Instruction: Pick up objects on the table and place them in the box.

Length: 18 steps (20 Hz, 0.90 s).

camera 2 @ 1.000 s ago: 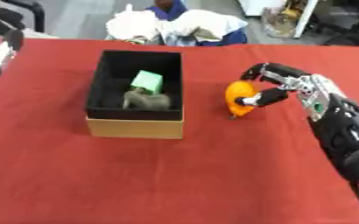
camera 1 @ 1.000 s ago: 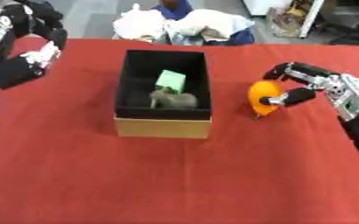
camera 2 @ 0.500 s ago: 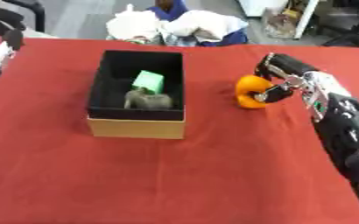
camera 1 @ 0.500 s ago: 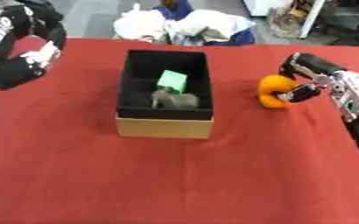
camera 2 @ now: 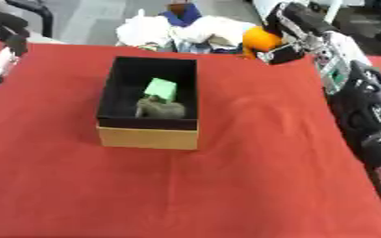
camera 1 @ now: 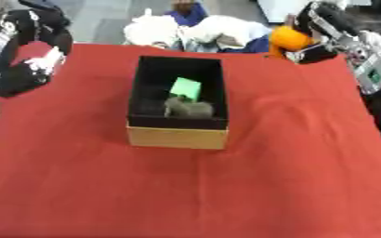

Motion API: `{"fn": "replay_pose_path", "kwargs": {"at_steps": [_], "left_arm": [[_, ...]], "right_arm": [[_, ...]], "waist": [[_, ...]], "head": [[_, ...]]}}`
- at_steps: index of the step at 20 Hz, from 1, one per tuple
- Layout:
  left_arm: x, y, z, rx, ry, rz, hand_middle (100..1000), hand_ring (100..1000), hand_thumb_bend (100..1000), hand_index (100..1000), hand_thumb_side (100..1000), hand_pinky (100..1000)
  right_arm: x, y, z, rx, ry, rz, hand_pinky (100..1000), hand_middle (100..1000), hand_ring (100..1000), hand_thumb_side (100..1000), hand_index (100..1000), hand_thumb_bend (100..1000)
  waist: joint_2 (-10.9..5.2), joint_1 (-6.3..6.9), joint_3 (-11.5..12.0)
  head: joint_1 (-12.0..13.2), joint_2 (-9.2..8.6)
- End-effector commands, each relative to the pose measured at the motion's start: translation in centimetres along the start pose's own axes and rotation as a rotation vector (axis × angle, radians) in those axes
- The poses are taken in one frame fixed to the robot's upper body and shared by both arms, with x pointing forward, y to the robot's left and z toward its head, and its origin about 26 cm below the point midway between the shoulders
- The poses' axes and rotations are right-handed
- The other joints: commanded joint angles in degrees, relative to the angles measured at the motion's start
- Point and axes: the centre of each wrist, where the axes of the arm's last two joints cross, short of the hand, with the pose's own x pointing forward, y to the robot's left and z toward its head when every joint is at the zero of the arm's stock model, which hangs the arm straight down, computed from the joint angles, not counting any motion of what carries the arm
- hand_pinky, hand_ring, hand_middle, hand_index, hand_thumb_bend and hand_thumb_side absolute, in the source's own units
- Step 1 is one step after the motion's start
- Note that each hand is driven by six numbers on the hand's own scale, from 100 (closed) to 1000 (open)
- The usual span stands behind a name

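My right hand is raised near the table's far right edge, its fingers curled round an orange object. The open black-lined cardboard box stands in the middle of the red table; inside lie a green block and a grey lumpy object. My left hand hovers at the far left of the table, beside the box and well apart from it; its fingers look curled with nothing in them.
The red cloth table fills the view. White bundled cloth and some blue cloth sit beyond the far edge. My right forearm runs down the right side.
My right hand has lifted the orange object off the table and carried it up and toward the far edge. The box and my left hand stayed put.
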Motion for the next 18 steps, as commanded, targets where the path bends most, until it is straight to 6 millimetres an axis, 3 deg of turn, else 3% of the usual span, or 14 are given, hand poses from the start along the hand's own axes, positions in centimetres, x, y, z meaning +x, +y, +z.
{"fn": "replay_pose_path", "kwargs": {"at_steps": [1,5,9,11,14,15,16,18], "left_arm": [[1.1,0.6,-0.6,0.008,-0.047,-0.007,583,528,220,743,574,644],[1.5,0.1,-1.1,0.005,-0.072,0.018,581,527,222,741,576,642],[1.6,-0.1,-1.2,0.005,-0.076,0.031,581,527,218,741,582,642],[1.6,-0.2,-1.3,0.005,-0.075,0.036,581,526,213,741,585,642],[1.5,-0.4,-1.3,0.004,-0.07,0.042,581,526,216,742,596,642],[1.5,-0.4,-1.3,0.004,-0.069,0.043,581,526,216,742,597,642],[1.4,-0.4,-1.2,0.004,-0.068,0.043,581,527,215,742,600,642],[1.3,-0.4,-1.1,0.008,-0.061,0.044,581,527,215,743,602,642]], "right_arm": [[0.9,-1.4,-1.4,-0.026,-0.039,0.014,619,245,546,100,334,285],[3.9,2.1,-3.9,0.076,-0.112,-0.002,631,283,566,100,374,278],[5.4,5.2,-4.6,0.16,-0.137,0.001,646,363,592,201,473,280],[6.0,6.4,-4.8,0.19,-0.157,0.008,657,419,612,304,577,319],[6.7,7.3,-4.9,0.225,-0.201,0.027,698,547,694,535,772,384],[6.8,7.4,-5.0,0.24,-0.215,0.036,703,561,702,549,783,390],[6.9,7.5,-4.9,0.265,-0.227,0.049,762,734,785,701,892,428],[6.9,7.3,-4.9,0.313,-0.241,0.065,813,846,843,793,945,467]], "waist": [[-1.14,0.32,0.04],[-1.03,0.88,1.39],[-0.89,1.13,1.81],[-0.79,1.1,1.82],[-0.67,0.98,1.77],[-0.66,0.95,1.74],[-0.66,0.91,1.69],[-0.68,0.86,1.54]], "head": [[-0.29,-0.01],[-1.35,0.12],[-1.71,0.16],[-1.83,0.07],[-1.78,-0.1],[-1.71,-0.14],[-1.63,-0.14],[-1.48,-0.14]]}}
